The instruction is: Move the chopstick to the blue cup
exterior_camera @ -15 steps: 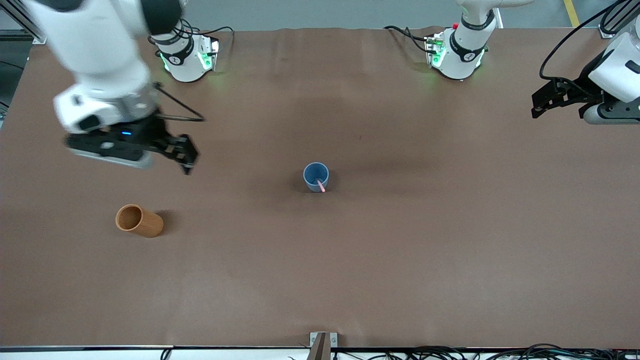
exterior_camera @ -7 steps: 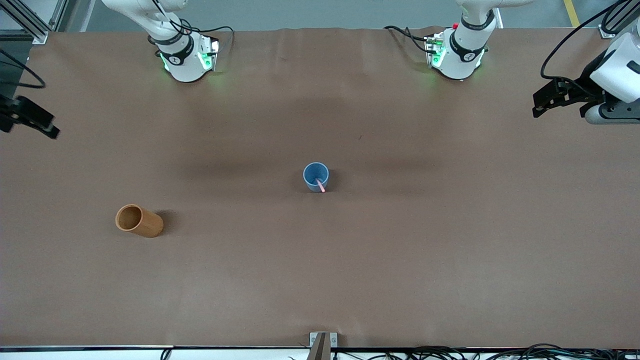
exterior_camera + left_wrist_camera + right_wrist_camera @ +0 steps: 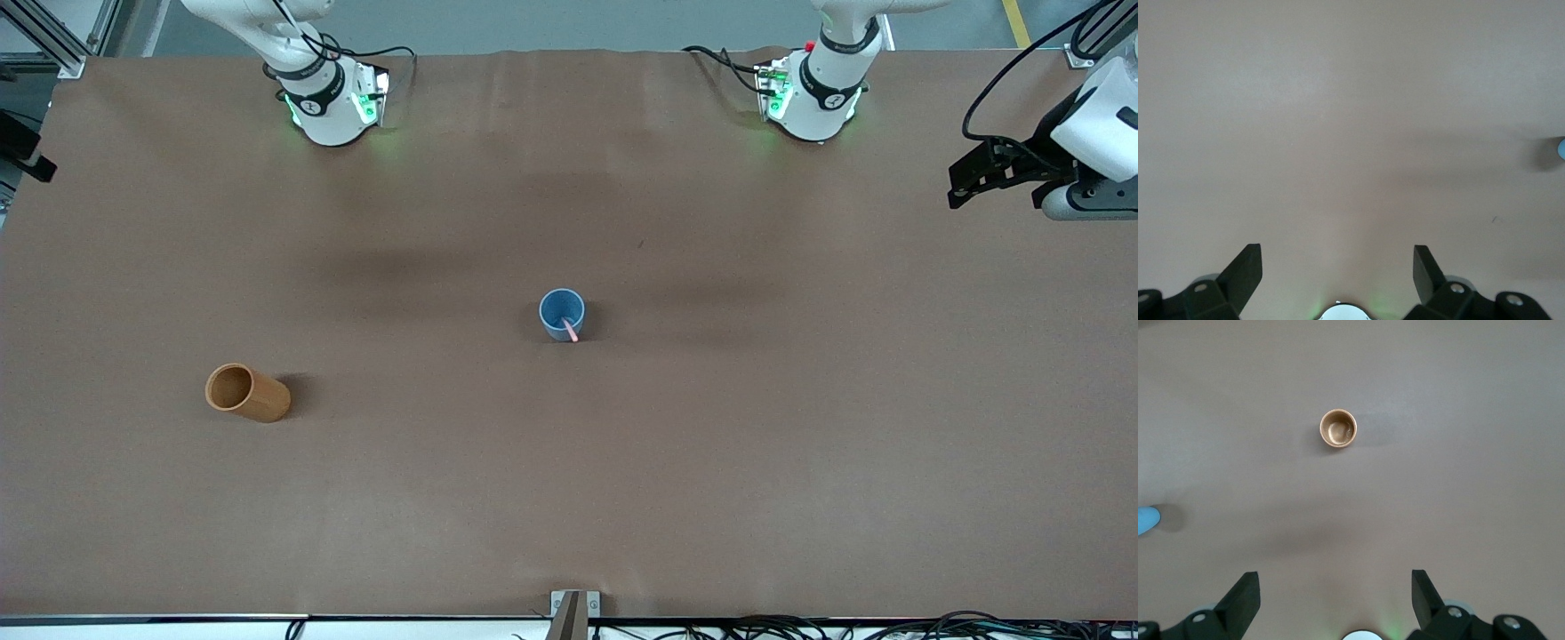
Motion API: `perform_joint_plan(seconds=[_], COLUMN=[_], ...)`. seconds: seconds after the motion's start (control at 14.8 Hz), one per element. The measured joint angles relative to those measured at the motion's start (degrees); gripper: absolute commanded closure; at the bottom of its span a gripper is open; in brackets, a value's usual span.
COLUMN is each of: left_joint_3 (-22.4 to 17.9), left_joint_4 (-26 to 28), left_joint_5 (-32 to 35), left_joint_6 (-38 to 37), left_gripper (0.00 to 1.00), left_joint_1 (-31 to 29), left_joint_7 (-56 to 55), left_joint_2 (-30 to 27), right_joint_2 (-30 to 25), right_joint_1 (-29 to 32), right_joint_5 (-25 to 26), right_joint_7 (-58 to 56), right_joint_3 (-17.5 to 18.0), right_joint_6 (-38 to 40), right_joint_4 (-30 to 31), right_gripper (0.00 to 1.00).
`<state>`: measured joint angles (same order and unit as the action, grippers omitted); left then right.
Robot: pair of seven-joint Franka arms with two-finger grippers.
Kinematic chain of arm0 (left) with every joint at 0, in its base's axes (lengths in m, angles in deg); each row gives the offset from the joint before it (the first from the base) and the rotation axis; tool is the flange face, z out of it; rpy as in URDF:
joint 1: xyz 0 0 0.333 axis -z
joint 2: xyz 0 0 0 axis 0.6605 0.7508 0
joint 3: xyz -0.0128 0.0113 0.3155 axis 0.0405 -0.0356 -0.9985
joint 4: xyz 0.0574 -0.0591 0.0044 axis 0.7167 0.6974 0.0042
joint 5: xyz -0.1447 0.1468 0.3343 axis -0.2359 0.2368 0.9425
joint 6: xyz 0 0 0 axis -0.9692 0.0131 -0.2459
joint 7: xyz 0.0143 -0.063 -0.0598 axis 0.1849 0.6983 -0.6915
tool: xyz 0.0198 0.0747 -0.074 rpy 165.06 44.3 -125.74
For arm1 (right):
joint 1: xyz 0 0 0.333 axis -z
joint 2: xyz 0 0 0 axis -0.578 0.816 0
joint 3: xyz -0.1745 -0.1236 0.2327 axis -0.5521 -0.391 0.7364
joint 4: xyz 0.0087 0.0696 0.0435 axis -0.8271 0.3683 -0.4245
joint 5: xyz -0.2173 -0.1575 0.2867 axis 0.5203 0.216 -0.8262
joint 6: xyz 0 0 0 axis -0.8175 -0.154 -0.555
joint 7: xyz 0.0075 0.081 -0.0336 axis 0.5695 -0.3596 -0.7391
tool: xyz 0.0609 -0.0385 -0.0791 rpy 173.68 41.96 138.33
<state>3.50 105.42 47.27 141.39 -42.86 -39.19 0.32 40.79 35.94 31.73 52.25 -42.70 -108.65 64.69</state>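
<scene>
The chopstick (image 3: 570, 330) is seen standing inside the blue cup (image 3: 562, 313) near the middle of the table (image 3: 622, 462), its pink tip leaning over the rim on the side nearer the front camera, so the transfer is judged to be already done and nothing is left to be carried. The orange-brown cup (image 3: 247, 392) is left upright and empty toward the right arm's end of the table, nearer the front camera than the blue cup and well apart from it (its bare inside is shown plainly in the right wrist view (image 3: 1338, 429)). Both arms are drawn back to the table's ends, apparently parked out of the way. The left gripper (image 3: 1338, 267) is held pointing almost straight down over bare table at the left arm's end, its jaws spread wide and holding nothing. The right gripper (image 3: 1336, 590) is raised high over the table, looking straight down toward the orange-brown cup, its jaws likewise spread wide and empty; in the front view only a dark edge of it is caught at the frame's border.
</scene>
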Motion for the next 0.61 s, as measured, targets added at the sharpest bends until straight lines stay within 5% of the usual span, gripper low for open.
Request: perform_joint_plan(seconds=[0.61], left_joint_3=[0.0], left_joint_4=[-0.6], left_joint_5=[0.0], left_joint_6=[0.0], left_gripper=[0.0], left_joint_1=[0.0], left_joint_7=[0.0], left_joint_2=[0.0], right_joint_2=[1.3], right_joint_1=[0.0], right_joint_5=[-0.1], right_joint_7=[-4.8], right_joint_3=[0.0], right_joint_6=[1.5], right_joint_4=[0.8], right_gripper=[0.0])
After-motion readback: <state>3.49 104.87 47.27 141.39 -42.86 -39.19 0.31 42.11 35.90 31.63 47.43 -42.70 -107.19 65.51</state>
